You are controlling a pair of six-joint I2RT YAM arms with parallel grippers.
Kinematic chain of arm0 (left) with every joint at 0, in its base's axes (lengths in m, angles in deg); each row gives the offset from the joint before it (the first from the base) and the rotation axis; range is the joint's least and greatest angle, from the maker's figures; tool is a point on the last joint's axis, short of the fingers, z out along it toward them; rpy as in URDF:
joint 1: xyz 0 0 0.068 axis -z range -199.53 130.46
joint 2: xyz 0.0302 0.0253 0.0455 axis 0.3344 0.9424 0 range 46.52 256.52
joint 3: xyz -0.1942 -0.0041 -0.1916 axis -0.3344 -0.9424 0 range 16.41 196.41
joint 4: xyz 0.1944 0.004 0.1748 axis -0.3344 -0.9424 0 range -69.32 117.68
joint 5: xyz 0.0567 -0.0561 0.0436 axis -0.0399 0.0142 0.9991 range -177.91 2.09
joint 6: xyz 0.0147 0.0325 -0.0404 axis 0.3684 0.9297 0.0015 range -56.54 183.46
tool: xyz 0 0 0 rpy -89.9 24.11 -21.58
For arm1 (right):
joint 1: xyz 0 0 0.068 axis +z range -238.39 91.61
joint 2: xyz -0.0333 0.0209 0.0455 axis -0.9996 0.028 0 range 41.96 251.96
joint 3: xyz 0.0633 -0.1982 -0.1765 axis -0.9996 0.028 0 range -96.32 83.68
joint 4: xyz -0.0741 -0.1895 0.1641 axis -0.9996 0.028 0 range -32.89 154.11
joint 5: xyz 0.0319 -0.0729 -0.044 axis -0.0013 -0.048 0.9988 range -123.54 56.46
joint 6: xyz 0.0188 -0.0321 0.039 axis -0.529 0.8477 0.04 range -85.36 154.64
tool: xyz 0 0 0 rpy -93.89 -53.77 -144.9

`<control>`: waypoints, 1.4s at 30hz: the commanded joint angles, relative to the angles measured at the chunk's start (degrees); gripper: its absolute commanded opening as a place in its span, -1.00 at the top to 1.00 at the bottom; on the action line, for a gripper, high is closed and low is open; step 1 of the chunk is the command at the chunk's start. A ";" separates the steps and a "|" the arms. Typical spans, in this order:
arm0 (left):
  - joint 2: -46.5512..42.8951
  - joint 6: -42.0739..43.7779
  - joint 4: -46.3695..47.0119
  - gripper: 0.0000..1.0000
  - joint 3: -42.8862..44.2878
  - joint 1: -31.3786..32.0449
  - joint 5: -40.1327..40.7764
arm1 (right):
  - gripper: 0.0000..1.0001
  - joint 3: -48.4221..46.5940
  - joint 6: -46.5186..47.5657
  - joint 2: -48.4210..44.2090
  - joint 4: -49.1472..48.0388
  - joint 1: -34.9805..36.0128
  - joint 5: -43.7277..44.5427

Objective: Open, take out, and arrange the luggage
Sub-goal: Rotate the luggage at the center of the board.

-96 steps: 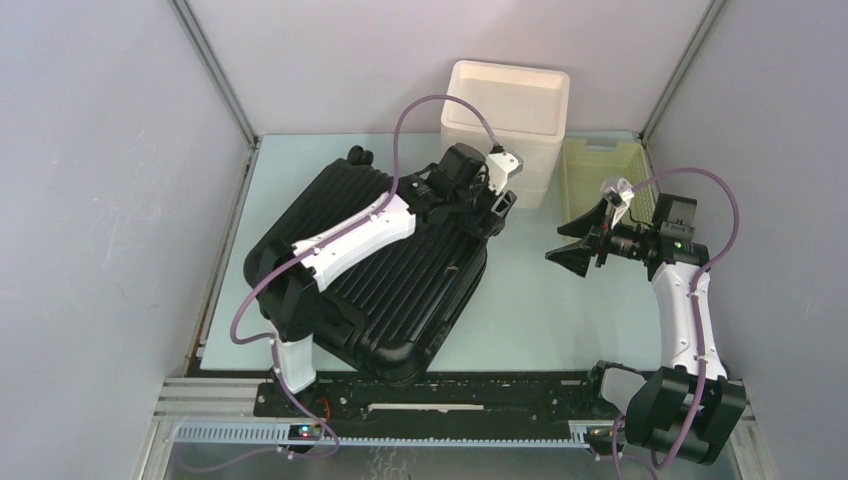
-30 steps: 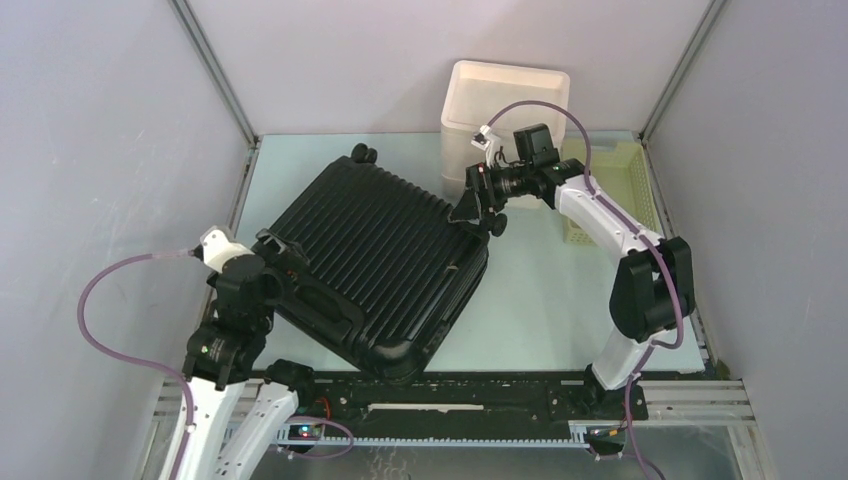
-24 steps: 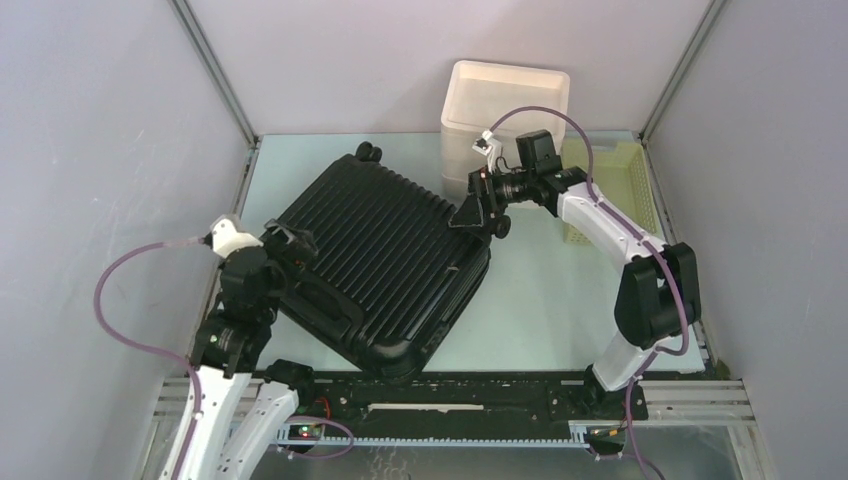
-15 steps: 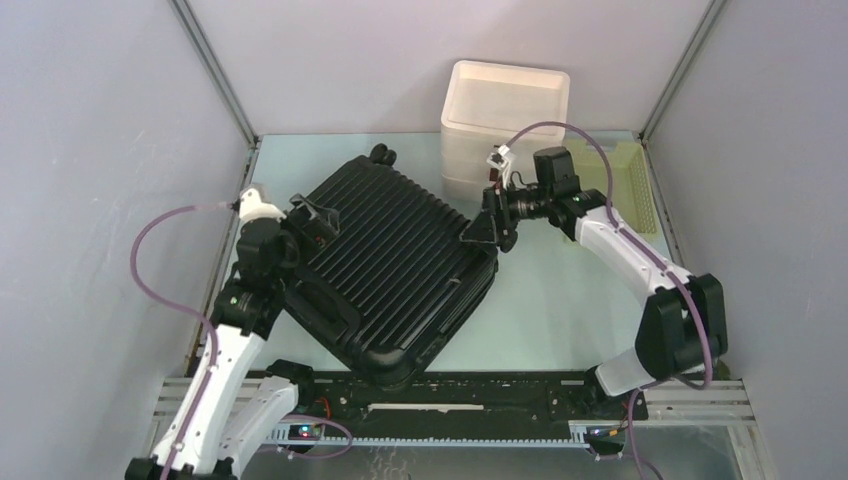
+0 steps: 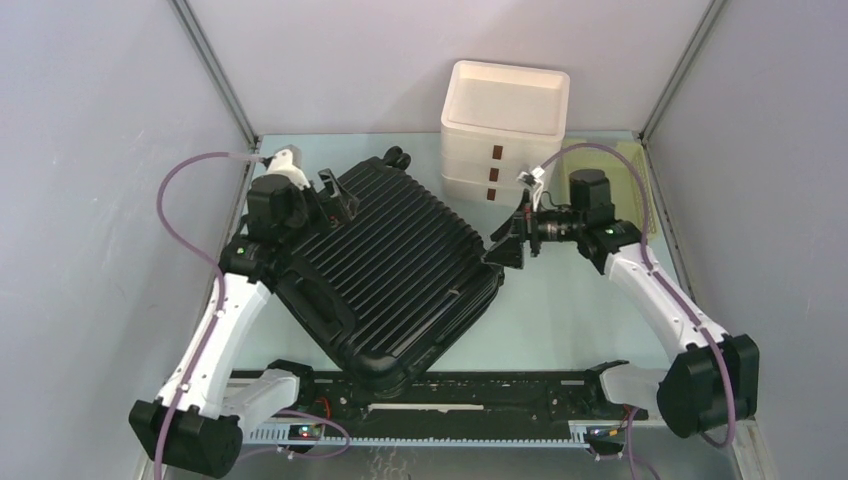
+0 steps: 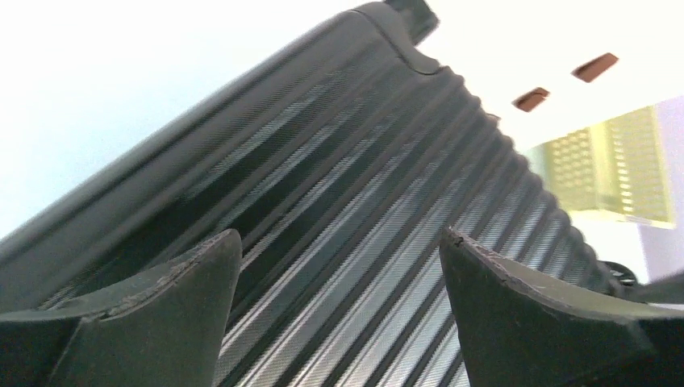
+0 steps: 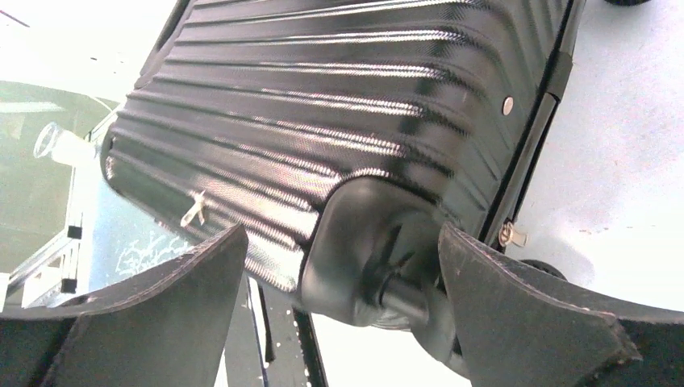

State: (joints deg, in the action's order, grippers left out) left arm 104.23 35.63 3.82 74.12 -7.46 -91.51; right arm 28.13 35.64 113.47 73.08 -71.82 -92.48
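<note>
Suitcase (image 5: 390,265) lies closed and skewed on the table (image 5: 570,300), one far corner just beside the white three-drawer box (image 5: 505,120). Your left gripper (image 5: 337,195) hangs over the far-left ribbed edge, fingers spread wide, holding nothing. Your right gripper (image 5: 503,247) stands just as wide, straddling a wheel corner (image 7: 379,258) — not clamped. Close there and you likely pinch the caster, not the zip pull (image 7: 510,235); a tug could then swing the case into the box.

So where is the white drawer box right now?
In the top view the white drawer box stands at the far edge of the table, right of centre, between the black suitcase and the yellow basket.
</note>
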 commanded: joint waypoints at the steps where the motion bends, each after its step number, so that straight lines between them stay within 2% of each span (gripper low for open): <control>1: -5.80 9.96 -12.04 -0.95 6.16 -1.70 8.23 | -0.98 0.44 6.56 -5.08 4.80 -5.60 -8.43; 6: -17.20 8.76 -20.02 -0.92 1.88 -1.71 12.60 | -1.00 0.51 19.02 -8.68 11.93 -11.08 -13.73; 10: -25.79 -1.72 -29.10 -0.94 0.23 -1.70 18.00 | -1.00 2.42 19.75 -9.62 11.28 -14.60 -15.75; 13: -30.09 -5.63 -34.44 -0.99 0.65 -1.70 21.68 | -1.00 3.50 20.62 -9.39 11.14 -15.84 -16.01; 15: -31.53 -8.01 -37.17 -1.00 0.62 -1.70 25.87 | -1.00 3.84 20.87 -9.14 11.11 -16.03 -15.73; 18: -31.13 -12.34 -39.12 -1.00 -2.05 -1.70 26.34 | -1.00 4.04 21.14 -8.93 11.27 -16.05 -15.56; 23: -28.87 -18.72 -37.44 -1.00 -7.76 -1.70 22.89 | -1.00 4.67 20.93 -9.34 10.83 -16.14 -16.08; 30: -28.15 -20.47 -29.62 -0.98 -13.03 -1.70 18.62 | -1.00 4.84 21.11 -9.28 10.83 -17.79 -16.71; 31: -27.69 -20.50 -28.54 -0.96 -13.37 -1.70 18.46 | -1.00 4.84 21.20 -9.37 10.94 -17.87 -16.71; 33: -26.66 -20.04 -26.11 -0.70 -13.75 -1.70 19.22 | -1.00 4.79 21.18 -9.45 10.91 -18.05 -16.85; 36: -24.80 -18.86 -23.27 -0.53 -13.36 -1.79 20.23 | -1.00 4.84 21.53 -9.59 11.07 -18.27 -17.14; 42: -19.89 -15.18 -16.70 -0.49 -12.14 -2.33 19.39 | -1.00 2.83 22.20 -8.73 10.18 -17.38 -16.03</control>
State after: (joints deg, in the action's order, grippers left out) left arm 80.26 16.81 -19.96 62.80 -9.29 -70.33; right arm 32.78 56.18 104.77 84.47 -89.80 -108.26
